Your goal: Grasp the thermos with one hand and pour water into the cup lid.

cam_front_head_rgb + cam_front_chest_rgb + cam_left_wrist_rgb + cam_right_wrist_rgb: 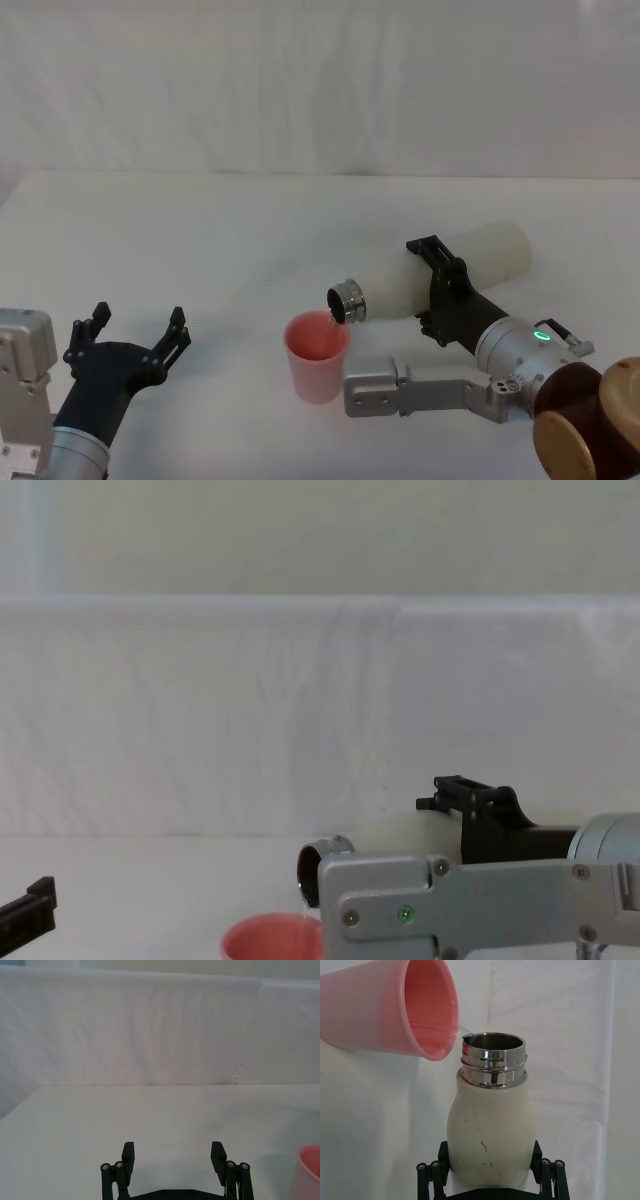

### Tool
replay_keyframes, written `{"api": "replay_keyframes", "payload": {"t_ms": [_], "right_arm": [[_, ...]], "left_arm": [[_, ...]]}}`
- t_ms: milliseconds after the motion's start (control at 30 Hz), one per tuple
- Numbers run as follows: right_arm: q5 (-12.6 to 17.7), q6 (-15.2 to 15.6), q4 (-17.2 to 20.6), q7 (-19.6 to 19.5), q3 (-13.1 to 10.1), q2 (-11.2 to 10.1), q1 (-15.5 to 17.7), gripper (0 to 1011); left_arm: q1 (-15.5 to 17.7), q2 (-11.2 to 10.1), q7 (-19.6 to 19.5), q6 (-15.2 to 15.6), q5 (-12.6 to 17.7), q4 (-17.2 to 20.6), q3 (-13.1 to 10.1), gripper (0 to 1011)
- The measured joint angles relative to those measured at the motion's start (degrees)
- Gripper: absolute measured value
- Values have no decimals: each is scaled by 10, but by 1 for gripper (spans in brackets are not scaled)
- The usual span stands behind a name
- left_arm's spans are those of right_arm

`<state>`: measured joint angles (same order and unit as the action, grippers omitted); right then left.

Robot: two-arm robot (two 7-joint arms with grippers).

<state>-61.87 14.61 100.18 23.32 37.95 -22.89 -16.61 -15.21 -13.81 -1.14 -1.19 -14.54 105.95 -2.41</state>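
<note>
Clamped around the thermos body, my right gripper tips its neck over the cup lid so water, apparently a thin stream, falls inside; left gripper idles, spread.

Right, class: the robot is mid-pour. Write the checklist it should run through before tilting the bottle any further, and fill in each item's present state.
1. Right tool clamped around the tall cream-white matte thermos: ok.
2. Thermos's shiny steel neck positioned over the small round pink cup lid: ok.
3. Water reaching the cup: ok, a thin stream runs from the neck's lip toward the cup's rim in the right wrist view.
4. Cup standing upright on the white table: ok.
5. Fill level in the cup: cannot tell.
6. Left tool open, parked apart from the cup: ok.
</note>
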Motion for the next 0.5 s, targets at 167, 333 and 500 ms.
{"api": "replay_keyframes", "payload": {"t_ms": [167,333,500], "right_arm": [[0,0,0,0,0,0,0,957],[-1,0,-2,0,-1,1,-1,957],[-1,0,-2,0,-1,1,-1,957]], "left_arm": [[0,0,0,0,0,0,0,1001],[0,0,0,0,0,0,0,1001],[0,0,0,0,0,0,0,1001]]}}
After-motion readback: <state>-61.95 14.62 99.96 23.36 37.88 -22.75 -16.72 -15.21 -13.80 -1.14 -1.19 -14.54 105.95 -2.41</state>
